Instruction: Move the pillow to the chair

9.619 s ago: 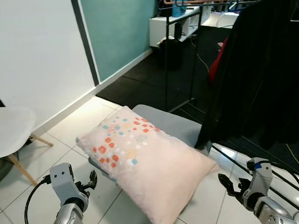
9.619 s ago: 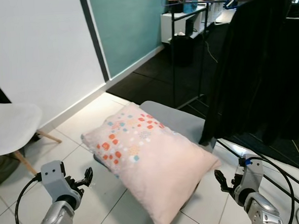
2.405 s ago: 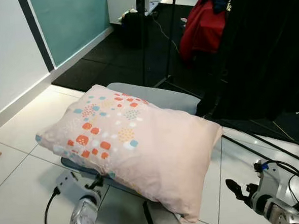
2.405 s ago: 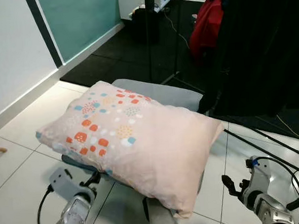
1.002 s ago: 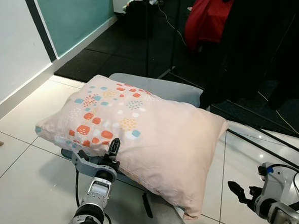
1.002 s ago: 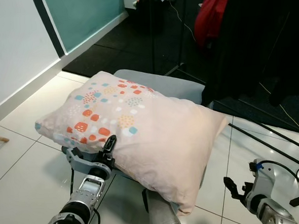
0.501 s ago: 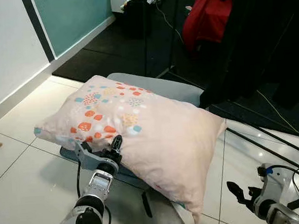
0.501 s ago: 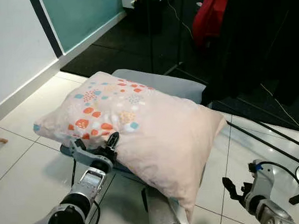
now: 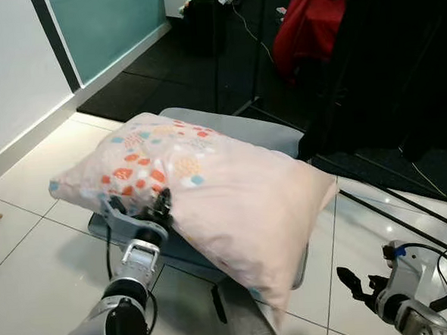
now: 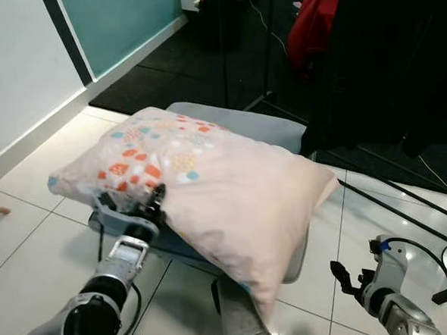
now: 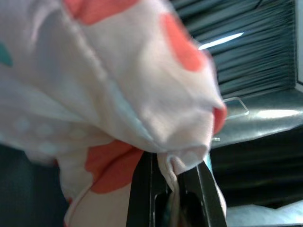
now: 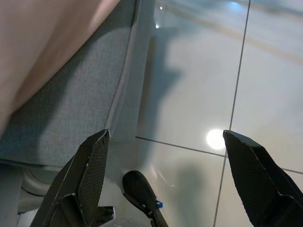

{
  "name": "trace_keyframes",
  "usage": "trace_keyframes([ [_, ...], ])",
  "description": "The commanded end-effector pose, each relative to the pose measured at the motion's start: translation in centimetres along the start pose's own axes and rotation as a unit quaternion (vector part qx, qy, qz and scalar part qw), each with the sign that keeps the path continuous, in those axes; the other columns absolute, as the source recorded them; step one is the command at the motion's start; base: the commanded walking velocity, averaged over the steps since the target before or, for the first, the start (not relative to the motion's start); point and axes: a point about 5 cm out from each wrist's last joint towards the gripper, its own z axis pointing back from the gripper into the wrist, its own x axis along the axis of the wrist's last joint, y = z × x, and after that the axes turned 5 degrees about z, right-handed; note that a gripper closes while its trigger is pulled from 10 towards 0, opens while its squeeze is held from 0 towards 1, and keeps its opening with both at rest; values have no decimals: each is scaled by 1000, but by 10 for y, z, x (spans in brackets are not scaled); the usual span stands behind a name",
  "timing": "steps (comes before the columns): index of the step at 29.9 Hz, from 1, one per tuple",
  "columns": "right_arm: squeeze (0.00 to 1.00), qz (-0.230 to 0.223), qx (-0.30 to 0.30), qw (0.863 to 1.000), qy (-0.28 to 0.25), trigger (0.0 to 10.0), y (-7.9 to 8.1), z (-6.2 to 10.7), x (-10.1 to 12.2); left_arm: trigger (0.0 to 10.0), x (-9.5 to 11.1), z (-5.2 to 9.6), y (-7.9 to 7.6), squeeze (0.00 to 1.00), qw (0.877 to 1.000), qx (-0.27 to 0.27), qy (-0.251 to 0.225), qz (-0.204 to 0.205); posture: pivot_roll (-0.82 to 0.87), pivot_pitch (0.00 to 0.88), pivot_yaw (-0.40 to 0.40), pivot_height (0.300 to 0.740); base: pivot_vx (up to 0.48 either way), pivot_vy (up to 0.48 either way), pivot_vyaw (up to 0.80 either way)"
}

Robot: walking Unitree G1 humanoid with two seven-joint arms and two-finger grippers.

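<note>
One pillow point(image 9: 233, 205) lies across one grey chair point(image 9: 241, 140). My left tool point(image 9: 160, 204) is pinching the pillow's near edge; my right tool point(image 12: 163, 179) hangs spread wide above the tiled floor point(image 9: 31, 247).

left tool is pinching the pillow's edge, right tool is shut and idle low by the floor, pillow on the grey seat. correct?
One thing is off: the right tool is open, not shut; the right wrist view shows its two fingers spread wide above the tiles. The rest holds: the left tool pinches the pillow at its edge, and the pillow lies on the grey seat.
</note>
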Motion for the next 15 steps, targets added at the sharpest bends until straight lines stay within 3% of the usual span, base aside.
trace_keyframes([
  [1, 0, -18, -8, 1000, 4, 10000, 0, 0, -8, 0, 31, -9, -17, 0, 997, -42, -65, -21, -392, 196, 13, 530, 0, 0, 0],
  [2, 0, -18, -8, 1000, 4, 10000, 0, 0, -8, 0, 31, -9, -17, 0, 997, -42, -65, -21, -392, 196, 13, 530, 0, 0, 0],
  [3, 0, -22, -2, 1000, 0, 10000, 6, -4, -7, 0, 51, -12, -32, 0, 992, -62, -98, -55, -367, 173, 20, 530, 0, 0, 0],
  [4, 0, -24, 0, 1000, -1, 10000, 8, -6, -6, 0, 57, -12, -36, 0, 990, -66, -105, -67, -364, 170, 21, 530, 0, 0, 0],
  [5, 0, -24, 0, 1000, -1, 10000, 8, -6, -6, 0, 57, -12, -36, 0, 990, -66, -105, -67, -364, 170, 21, 530, 0, 0, 0],
  [7, 0, -26, 7, 1000, -3, 10000, 14, -10, -5, 0, 66, -8, -44, 0, 984, -73, -113, -114, -336, 144, 22, 530, 0, 0, 0],
  [9, 0, -26, 7, 1000, -3, 10000, 14, -10, -5, 0, 66, -8, -44, 0, 984, -73, -113, -114, -336, 144, 22, 530, 0, 0, 0],
  [11, 0, -28, 16, 999, -6, 10000, 20, -14, -4, 0, 74, -1, -53, 0, 976, -81, -121, -163, -316, 123, 26, 530, 0, 0, 0],
  [15, 0, -31, 25, 999, -12, 10000, 26, -19, 0, 0, 84, 7, -63, 0, 969, -87, -133, -190, -295, 100, 27, 530, 0, 0, 0],
])
